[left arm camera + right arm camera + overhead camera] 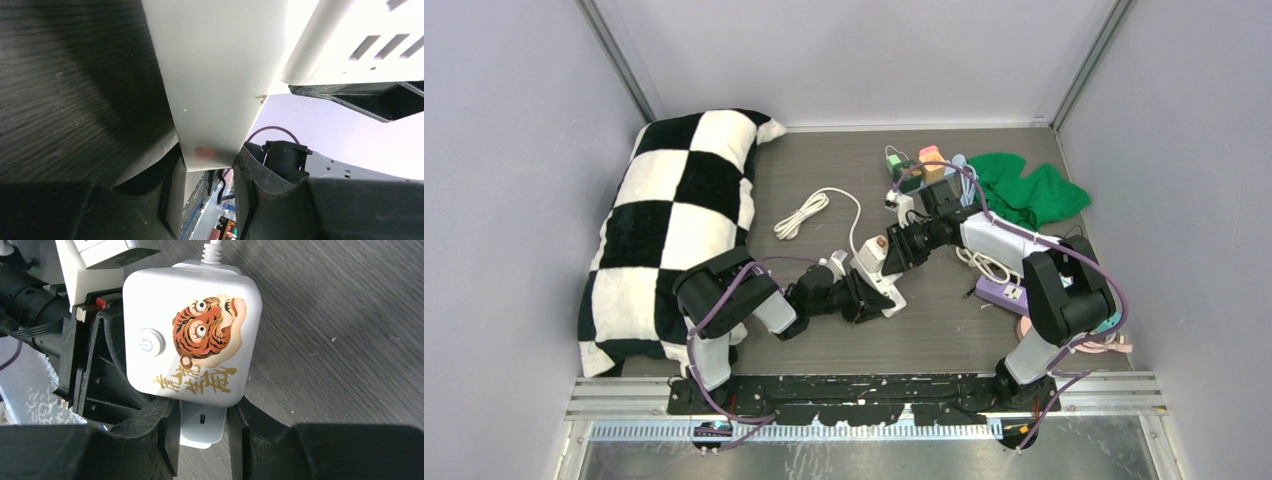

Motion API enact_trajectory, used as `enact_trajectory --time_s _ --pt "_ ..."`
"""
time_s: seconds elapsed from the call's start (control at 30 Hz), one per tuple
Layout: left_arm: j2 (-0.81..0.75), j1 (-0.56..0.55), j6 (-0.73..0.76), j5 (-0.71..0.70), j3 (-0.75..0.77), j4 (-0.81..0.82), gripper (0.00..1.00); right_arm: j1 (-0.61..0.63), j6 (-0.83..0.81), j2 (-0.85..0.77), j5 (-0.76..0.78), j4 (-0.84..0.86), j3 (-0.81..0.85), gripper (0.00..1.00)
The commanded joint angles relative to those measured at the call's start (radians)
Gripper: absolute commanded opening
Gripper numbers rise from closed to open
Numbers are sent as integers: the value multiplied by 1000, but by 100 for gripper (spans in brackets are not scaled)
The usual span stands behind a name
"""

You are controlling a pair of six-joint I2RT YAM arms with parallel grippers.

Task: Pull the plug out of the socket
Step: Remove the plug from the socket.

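Note:
A white cube socket (192, 335) with a tiger face and a power button is held up over the dark table; it also shows in the top view (876, 244). A white charger plug (202, 424) with a small port sits in its near side. My right gripper (202, 421) is shut on this plug, one finger on each side. My left gripper (210, 167) is shut on the end of a long white socket strip (215, 75), which lies next to the cube in the top view (886, 285). The two grippers (864, 298) (896, 246) face each other closely.
A black-and-white checkered pillow (674, 230) fills the left side. A coiled white cable (802, 215) lies mid-table. A green cloth (1024, 190) and small coloured items (929, 165) are at the back right. A purple power strip (1009, 292) lies by the right arm.

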Motion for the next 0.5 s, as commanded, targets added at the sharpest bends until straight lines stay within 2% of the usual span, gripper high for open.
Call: enact_trajectory --time_s 0.0,0.07,0.17,0.27,0.37,0.4,0.47 --pt "28 56 5 -159 -37 -69 0 -6 -58 -66 -175 -190 4 1" --pt "23 56 5 -164 -46 -69 0 -23 -88 -67 -24 -201 13 1" --pt "22 56 4 -164 -55 -64 0 -60 -125 -61 74 -225 23 1" --pt "27 56 0 -163 -55 -55 0 -83 -125 -60 11 -238 22 1" --pt "28 56 -2 -159 -50 -55 0 -91 -125 -54 -180 -257 24 1" --pt "27 56 -2 -158 -49 -55 0 -92 -122 -54 -189 -253 23 1" --pt "25 56 1 -158 -49 -55 0 -87 -90 -62 -56 -213 13 1"
